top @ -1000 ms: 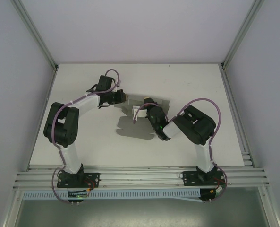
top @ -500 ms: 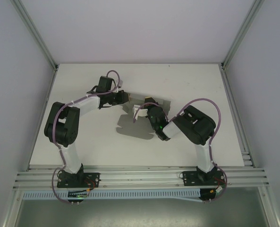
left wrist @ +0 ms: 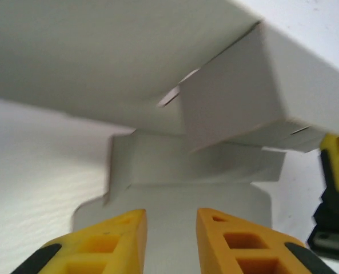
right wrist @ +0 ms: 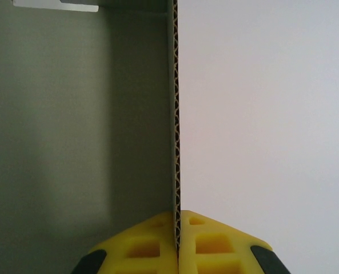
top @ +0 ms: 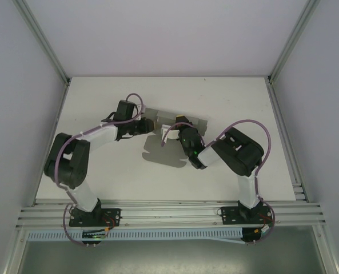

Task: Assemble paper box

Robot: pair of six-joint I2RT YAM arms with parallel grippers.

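Note:
The paper box (top: 160, 153) is a grey card sheet in mid-table, partly folded, with one panel lying flat and other panels raised behind it. My right gripper (top: 178, 123) is shut on the thin corrugated edge (right wrist: 174, 114) of a raised panel (right wrist: 72, 125), which stands upright between its yellow fingers (right wrist: 215, 245). My left gripper (top: 152, 126) is at the sheet's left side, its yellow fingers (left wrist: 118, 240) apart with nothing between them. A flat flap (left wrist: 175, 194) lies just beyond them under the folded walls (left wrist: 232, 97).
The white table (top: 232, 97) has open room all round the sheet. Aluminium frame posts (top: 43, 40) and pale walls bound it on the left, right and back. The two arm bases (top: 95, 214) sit on the near rail.
My left gripper has opened and slid a little nearer, along the sheet's left edge, its elbow swinging left. The right gripper keeps its hold, hardly moving.

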